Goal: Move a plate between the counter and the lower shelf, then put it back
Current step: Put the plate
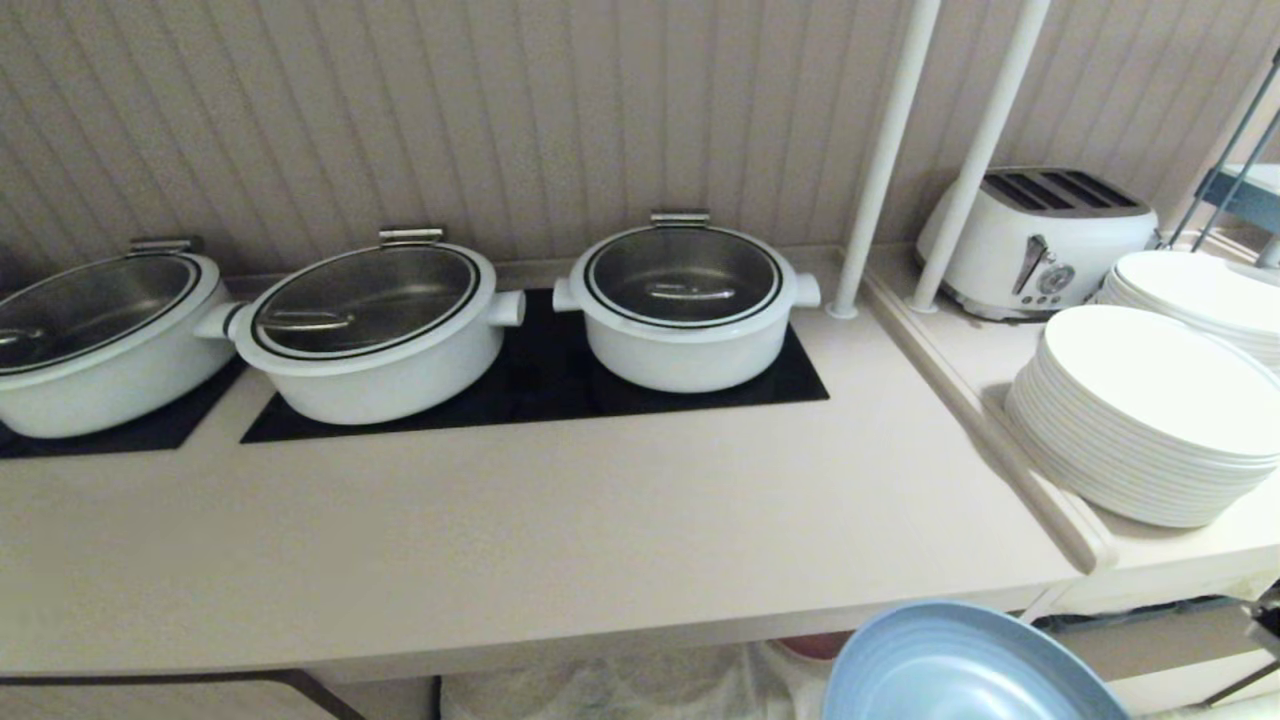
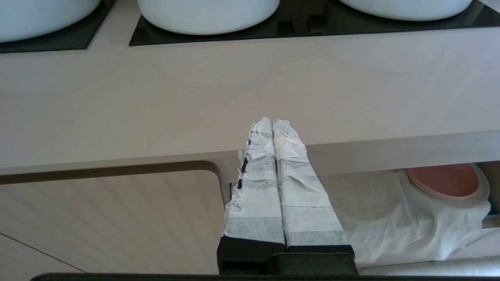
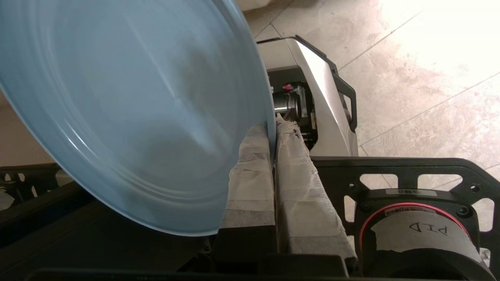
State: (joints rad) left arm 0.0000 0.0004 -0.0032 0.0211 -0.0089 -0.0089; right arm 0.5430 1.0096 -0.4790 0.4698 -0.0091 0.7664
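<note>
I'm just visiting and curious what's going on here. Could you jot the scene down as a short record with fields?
Held item: light-blue plate, gripped at its rim by the right gripper, jaws shut on it
Plate position: in front of the counter, below its edge
Left gripper: empty, jaws shut, near the counter's front edge
On the counter: three white lidded pots
Lower shelf: white cloth, pink plate

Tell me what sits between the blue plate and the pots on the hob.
Only bare counter. In the head view the plate, held by the right gripper, is below its front edge; nothing stands between there and the pots.
</note>
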